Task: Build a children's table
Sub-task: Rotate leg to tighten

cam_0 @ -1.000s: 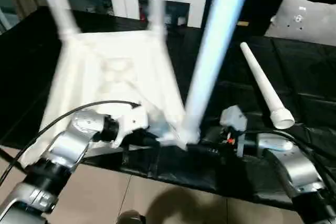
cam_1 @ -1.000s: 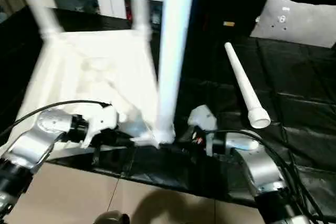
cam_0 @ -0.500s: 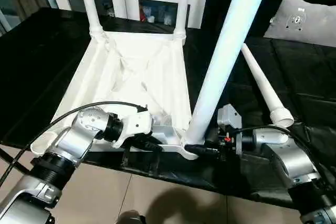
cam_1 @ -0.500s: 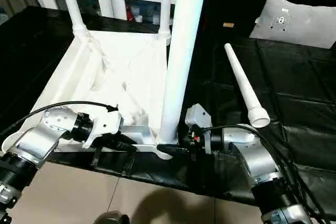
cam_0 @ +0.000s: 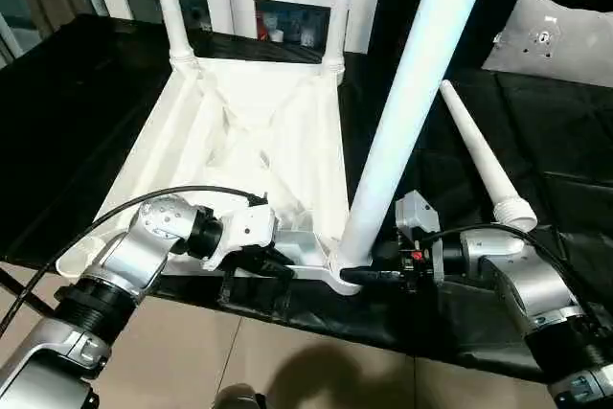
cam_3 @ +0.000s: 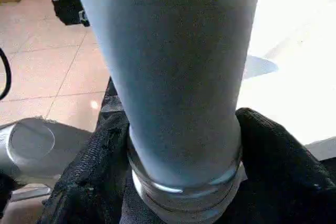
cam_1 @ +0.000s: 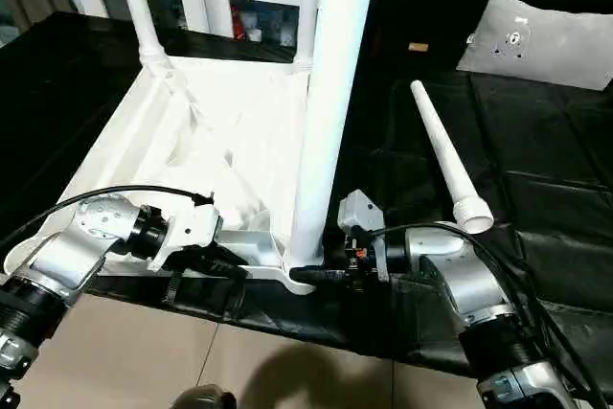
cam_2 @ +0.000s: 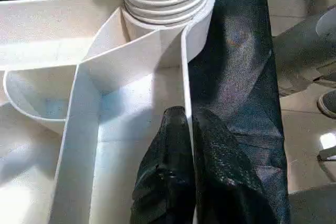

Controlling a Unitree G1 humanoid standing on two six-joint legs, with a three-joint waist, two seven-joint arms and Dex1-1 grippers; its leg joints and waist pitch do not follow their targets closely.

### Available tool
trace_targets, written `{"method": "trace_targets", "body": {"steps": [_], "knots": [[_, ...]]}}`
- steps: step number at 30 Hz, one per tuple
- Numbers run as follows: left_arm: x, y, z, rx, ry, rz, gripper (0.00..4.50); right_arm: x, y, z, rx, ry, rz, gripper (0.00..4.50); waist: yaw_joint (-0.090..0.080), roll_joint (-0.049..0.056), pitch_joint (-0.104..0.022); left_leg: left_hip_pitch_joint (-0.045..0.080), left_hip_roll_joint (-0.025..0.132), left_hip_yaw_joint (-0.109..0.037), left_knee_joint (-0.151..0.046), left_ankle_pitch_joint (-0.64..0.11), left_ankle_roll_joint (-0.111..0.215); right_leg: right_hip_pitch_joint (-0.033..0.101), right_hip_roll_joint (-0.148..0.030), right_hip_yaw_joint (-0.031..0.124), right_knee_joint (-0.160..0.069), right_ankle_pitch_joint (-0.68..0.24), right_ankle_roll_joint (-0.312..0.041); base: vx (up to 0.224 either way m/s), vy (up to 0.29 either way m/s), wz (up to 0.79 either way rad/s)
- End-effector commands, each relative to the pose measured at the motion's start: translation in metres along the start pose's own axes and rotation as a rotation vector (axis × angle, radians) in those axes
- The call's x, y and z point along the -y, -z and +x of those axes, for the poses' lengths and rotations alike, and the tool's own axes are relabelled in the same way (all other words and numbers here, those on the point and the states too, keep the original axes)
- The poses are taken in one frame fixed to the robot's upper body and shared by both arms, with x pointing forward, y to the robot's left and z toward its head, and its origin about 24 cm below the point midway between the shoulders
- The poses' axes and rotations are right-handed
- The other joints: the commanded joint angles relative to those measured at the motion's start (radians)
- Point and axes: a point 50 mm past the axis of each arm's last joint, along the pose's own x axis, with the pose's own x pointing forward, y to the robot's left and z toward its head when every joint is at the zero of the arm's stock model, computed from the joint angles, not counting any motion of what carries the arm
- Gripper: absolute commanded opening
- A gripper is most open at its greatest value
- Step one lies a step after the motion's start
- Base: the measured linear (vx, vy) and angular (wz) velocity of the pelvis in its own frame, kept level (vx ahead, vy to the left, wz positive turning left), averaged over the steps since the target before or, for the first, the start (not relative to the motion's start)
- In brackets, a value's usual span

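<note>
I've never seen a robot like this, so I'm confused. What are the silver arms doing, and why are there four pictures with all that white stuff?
The silver arms belong to a robot that is building a little white table. The table top lies upside down on a black workbench. Two pictures come from cameras in the robot's head, looking down at its arms. The other two come from cameras on its wrists, so they look very close up.

Three legs already stand up from the corners. The right gripper has its black fingers around the bottom of the nearest leg, where it goes into its corner socket. The left gripper is shut on the thin edge of the table top, probably to keep it steady. One spare leg lies on the workbench, not yet put in.
</note>
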Motion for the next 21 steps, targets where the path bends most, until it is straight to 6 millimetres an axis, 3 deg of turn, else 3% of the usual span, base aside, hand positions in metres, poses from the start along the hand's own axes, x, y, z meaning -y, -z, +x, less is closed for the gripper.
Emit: {"method": "trace_targets", "body": {"steps": [1, 3, 4, 6, 7, 8, 9, 10, 12, 14, 16, 18, 19, 21], "knots": [[0.004, 0.001, 0.003, 0.001, 0.012, -0.009, 0.0, -0.009, 0.006, 0.003, 0.002, -0.038, 0.052, 2.75, -0.006, 0.017, -0.054, 0.016, 0.07, -0.024, -0.071, -0.198, 0.031, 0.037, -0.102, 0.054, -0.069, -0.091, -0.225, 0.0, 0.0, 0.0], [0.002, -0.002, 0.004, 0.035, -0.024, -0.036, 0.0, -0.013, 0.008, 0.005, 0.018, -0.024, 0.082, 2.75, -0.006, 0.012, -0.055, 0.017, 0.07, -0.024, -0.071, -0.194, 0.037, 0.038, -0.101, 0.053, -0.067, -0.078, -0.227, 0.0, 0.0, 0.0], [-0.002, -0.006, 0.007, 0.066, -0.085, -0.057, 0.0, -0.019, 0.009, 0.01, 0.047, 0.018, 0.104, 2.75, -0.008, 0.024, -0.044, 0.015, 0.07, -0.025, -0.074, -0.203, 0.038, 0.032, -0.101, 0.054, -0.071, -0.098, -0.225, 0.0, 0.0, 0.0], [-0.007, -0.012, 0.012, 0.095, -0.162, -0.088, 0.0, -0.026, 0.011, 0.019, 0.079, 0.101, 0.151, 2.75, -0.009, 0.018, -0.04, 0.024, 0.073, -0.025, -0.08, -0.247, 0.027, 0.029, -0.103, 0.057, -0.08, -0.155, -0.214, 0.0, 0.0, 0.0], [-0.011, -0.017, 0.015, 0.111, -0.229, -0.113, 0.0, -0.031, 0.013, 0.026, 0.1, 0.183, 0.176, 2.75, -0.013, 0.018, -0.034, 0.02, 0.073, -0.027, -0.086, -0.261, 0.02, 0.031, -0.103, 0.058, -0.082, -0.187, -0.205, 0.0, 0.0, 0.0], [-0.012, -0.018, 0.017, 0.113, -0.255, -0.126, 0.0, -0.034, 0.013, 0.03, 0.117, 0.207, 0.186, 2.74, -0.016, 0.018, -0.026, 0.024, 0.069, -0.027, -0.089, -0.309, 0.007, 0.022, -0.105, 0.058, -0.094, -0.286, -0.186, 0.0, 0.0, 0.0], [-0.015, -0.022, 0.021, 0.133, -0.298, -0.155, 0.0, -0.037, 0.014, 0.039, 0.125, 0.265, 0.212, 2.74, -0.022, 0.026, -0.017, 0.022, 0.068, -0.034, -0.096, -0.344, -0.009, 0.023, -0.109, 0.058, -0.1, -0.382, -0.159, 0.0, 0.0, 0.0], [-0.017, -0.029, 0.028, 0.155, -0.345, -0.182, 0.0, -0.04, 0.013, 0.05, 0.149, 0.352, 0.251, 2.74, -0.033, 0.014, -0.011, 0.022, 0.064, -0.035, -0.099, -0.375, -0.018, 0.02, -0.108, 0.057, -0.109, -0.462, -0.13, 0.0, 0.0, 0.0], [-0.018, -0.031, 0.03, 0.16, -0.357, -0.189, 0.0, -0.04, 0.013, 0.053, 0.155, 0.377, 0.263, 2.74, -0.044, 0.017, -0.009, 0.024, 0.061, -0.043, -0.101, -0.392, -0.022, 0.016, -0.116, 0.056, -0.121, -0.556, -0.092, 0.0, 0.0, 0.0], [-0.02, -0.038, 0.04, 0.173, -0.405, -0.222, 0.0, -0.039, 0.01, 0.064, 0.163, 0.477, 0.311, 2.74, -0.058, 0.017, 0.0, 0.019, 0.059, -0.044, -0.106, -0.396, -0.021, 0.012, -0.113, 0.056, -0.127, -0.581, -0.074, 0.0, 0.0, 0.0], [-0.022, -0.05, 0.057, 0.183, -0.475, -0.25, 0.0, -0.033, 0.003, 0.082, 0.193, 0.631, 0.385, 2.74, -0.069, 0.016, 0.003, 0.027, 0.056, -0.043, -0.107, -0.405, -0.021, -0.001, -0.112, 0.059, -0.136, -0.602, -0.064, 0.0, 0.0, 0.0], [-0.023, -0.054, 0.062, 0.178, -0.496, -0.251, 0.0, -0.031, 0.001, 0.086, 0.179, 0.657, 0.379, 2.74, -0.074, 0.013, 0.005, 0.023, 0.056, -0.049, -0.11, -0.402, -0.022, 0.007, -0.115, 0.056, -0.137, -0.612, -0.052, 0.0, 0.0, 0.0], [-0.023, -0.056, 0.065, 0.17, -0.512, -0.251, 0.0, -0.03, -0.001, 0.088, 0.161, 0.678, 0.366, 2.74, -0.075, 0.015, 0.005, 0.02, 0.058, -0.05, -0.113, -0.392, -0.023, 0.01, -0.114, 0.056, -0.136, -0.59, -0.052, 0.0, 0.0, 0.0], [-0.022, -0.062, 0.071, 0.148, -0.527, -0.245, 0.0, -0.024, -0.002, 0.088, 0.14, 0.755, 0.388, 2.74, -0.076, 0.012, -0.006, 0.02, 0.06, -0.04, -0.113, -0.305, -0.002, 0.015, -0.107, 0.06, -0.127, -0.428, -0.073, 0.0, 0.0, 0.0]]}}
